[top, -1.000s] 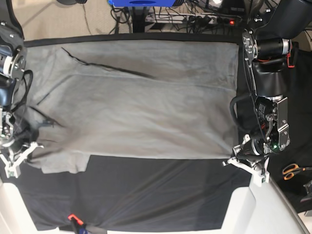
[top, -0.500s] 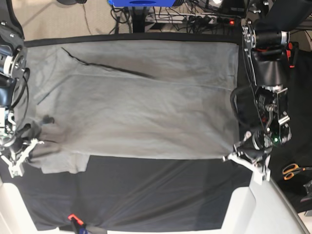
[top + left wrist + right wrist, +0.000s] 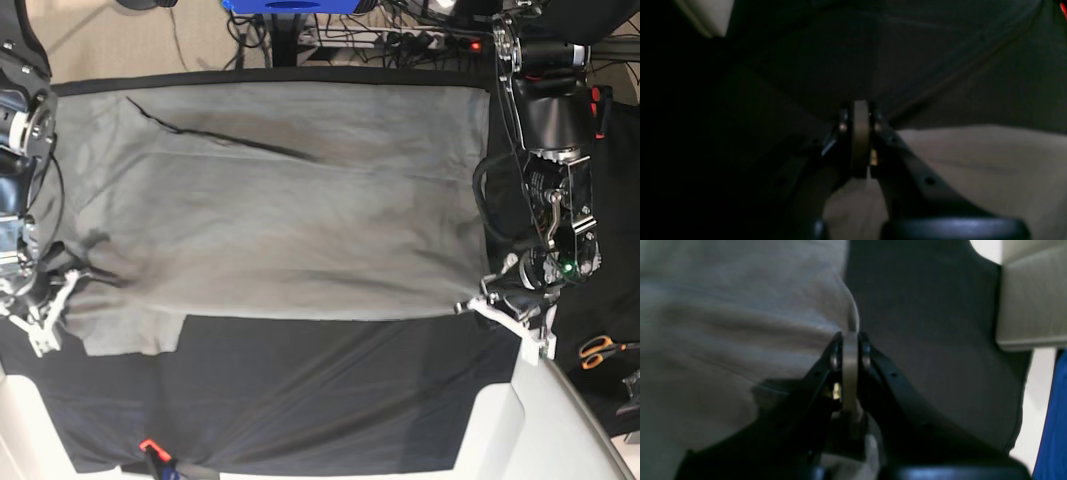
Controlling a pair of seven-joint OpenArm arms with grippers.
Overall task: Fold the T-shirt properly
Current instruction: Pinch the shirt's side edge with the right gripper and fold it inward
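Observation:
The grey T-shirt [image 3: 280, 220] lies spread flat over the black tablecloth [image 3: 320, 400], covering the far half of the table. My left gripper [image 3: 472, 306] is at the shirt's near right corner, shut on the hem, and the cloth is drawn to a point there. In the left wrist view that gripper [image 3: 858, 111] is pinched tight, with pale shirt fabric [image 3: 973, 160] beside it. My right gripper [image 3: 60, 290] is at the shirt's near left edge by the sleeve, shut on a fold. The right wrist view shows the right gripper [image 3: 850, 340] clamped on the shirt's edge [image 3: 740, 323].
Orange-handled scissors [image 3: 600, 350] lie off the cloth at the right. A red clip [image 3: 150, 445] holds the tablecloth's near edge. White table corners [image 3: 540, 420] show at the near side. Cables and a blue item [image 3: 290, 5] sit beyond the far edge.
Both grippers have moved a little toward the far side while staying shut. The shirt's near corners have shifted with them, and the dark crease near the left sleeve has flattened.

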